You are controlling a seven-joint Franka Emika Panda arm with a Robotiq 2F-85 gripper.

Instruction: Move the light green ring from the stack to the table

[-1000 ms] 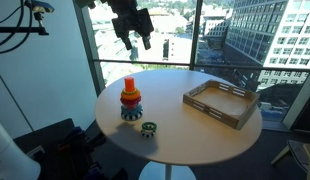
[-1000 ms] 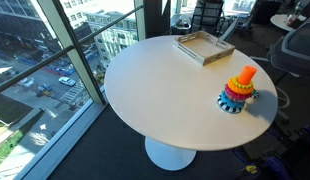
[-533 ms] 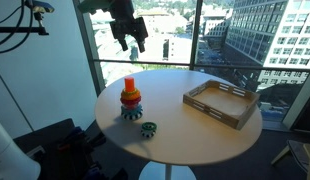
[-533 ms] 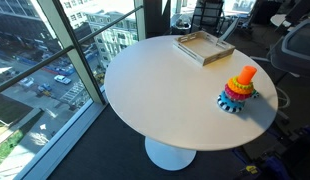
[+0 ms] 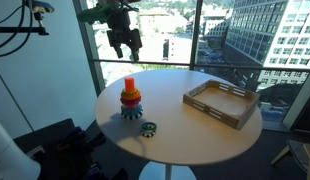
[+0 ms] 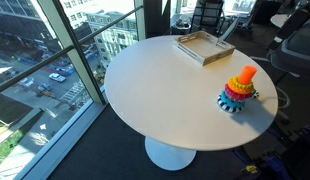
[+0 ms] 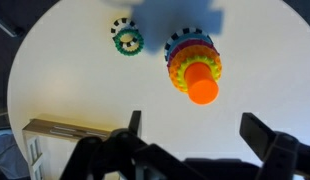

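The black Robotiq gripper [image 5: 126, 50] hangs high above the large round white tabletop [image 5: 190, 135], well clear of everything on it, roughly over the area beside the ring stack. In the wrist view the gripper [image 7: 192, 128] looks straight down, its two dark fingers [image 7: 135, 124] spread wide apart with nothing between them. Below it stands the small ring-stacking toy with an orange central post [image 7: 202, 88], upright on the table [image 7: 75, 85]; a wider blue gear-edged ring [image 7: 187, 42] forms its base and red and orange rings sit higher up the post. The small lime, yellow-green plastic ring with a gear-like rim [image 7: 173, 68] shows as a narrow band on the stack, just under the orange post, so it is not yet on the table. In both exterior views the stack [image 5: 130, 100] [image 6: 238, 92] stands near the table's edge, and the light green ring shows there as a yellowish band. A darker teal-green gear-rimmed ring [image 5: 148, 128] lies flat on the table just beside the stack, apart from it; the wrist view shows it [image 7: 126, 40] as well. A rectangular wooden tray with low walls [image 5: 210, 108] rests on the opposite side of the table [image 6: 155, 95], well apart from the stack, seen also in the other exterior view [image 6: 195, 52] and at the lower left of the wrist view [image 7: 65, 129].
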